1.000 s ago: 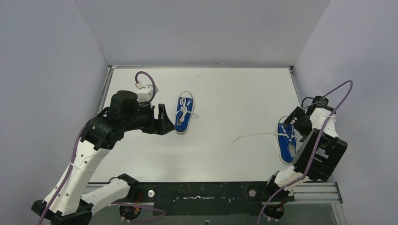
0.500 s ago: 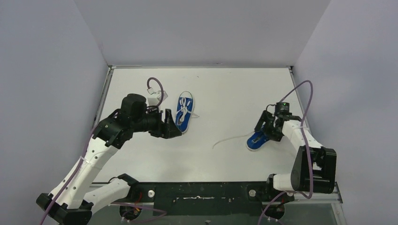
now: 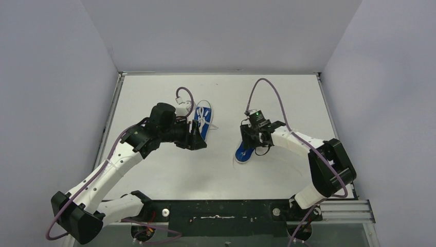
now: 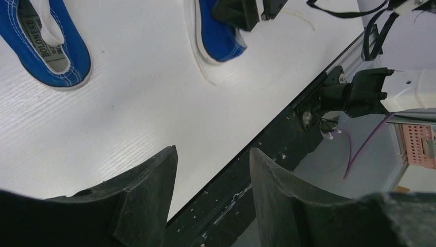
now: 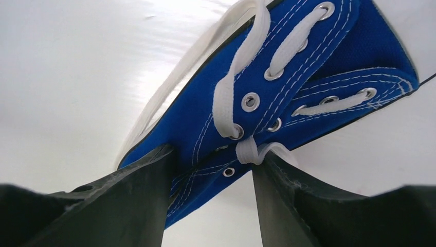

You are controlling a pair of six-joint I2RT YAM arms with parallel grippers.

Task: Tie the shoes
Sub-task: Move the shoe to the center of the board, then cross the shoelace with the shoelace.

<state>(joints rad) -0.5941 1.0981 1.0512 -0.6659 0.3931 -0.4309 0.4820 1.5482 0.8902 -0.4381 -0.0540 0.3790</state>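
Your left gripper [image 4: 212, 154] hovers part open and empty over the tabletop [image 3: 308, 98], just near of the left shoe [image 3: 203, 122]. Right of centre lies the right shoe [image 3: 244, 152], with the right gripper [image 5: 212, 157] closed around its laced upper. The left shoe shows a bow and the right shoe's laces [image 5: 241, 98] run loose, so I judge only the right shoe's tying is still ahead. The left insole [image 4: 50, 46] reads "BOLONEKE"; the smaller print is illegible.

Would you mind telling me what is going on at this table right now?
Two robot arms are working on a pair of blue sneakers. The right gripper is clamped on the right sneaker at its laces. The left gripper hangs open and empty beside the left sneaker. Only the right sneaker's white laces look untied.
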